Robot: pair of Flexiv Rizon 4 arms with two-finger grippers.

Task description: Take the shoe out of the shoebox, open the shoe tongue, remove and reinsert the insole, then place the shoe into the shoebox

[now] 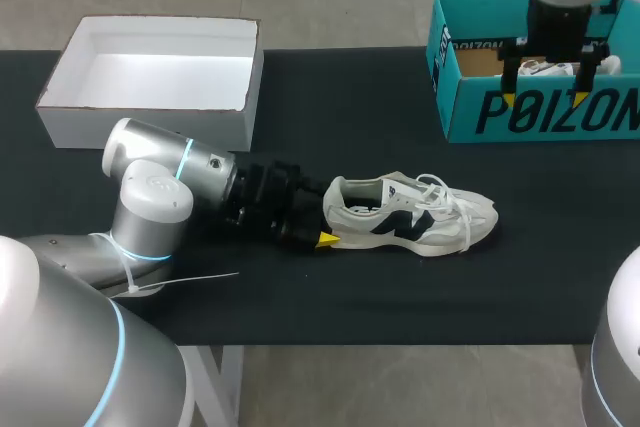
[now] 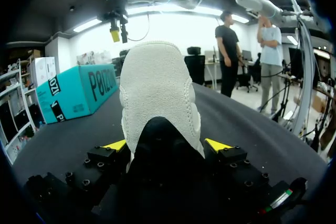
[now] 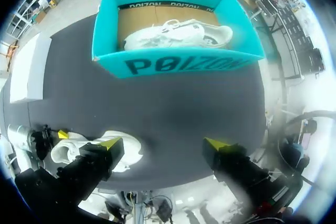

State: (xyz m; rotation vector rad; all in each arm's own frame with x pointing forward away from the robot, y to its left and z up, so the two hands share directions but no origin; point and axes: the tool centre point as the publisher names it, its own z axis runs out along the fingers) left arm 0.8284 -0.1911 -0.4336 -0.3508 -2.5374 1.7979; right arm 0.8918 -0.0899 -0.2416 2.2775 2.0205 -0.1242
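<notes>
L gripper [image 2: 167, 145] pinched shoe [image 1: 410, 215] at heel only, R gripper [image 3: 167, 145] spread over box [image 1: 540, 112]; shoe cd've twisted loose if lifted

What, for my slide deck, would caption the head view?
Left gripper grips the heel of a white sneaker on the black table; right gripper hangs open above the teal shoebox.

White shoe [image 1: 400, 209] on a black desk [image 1: 330, 117], open teal shoebox [image 1: 560, 112] well behind it.
The shoe has dark side markings and loose laces, standing upright on its sole, toe pointing right. A second white shoe [image 3: 178, 34] lies inside the box.
</notes>
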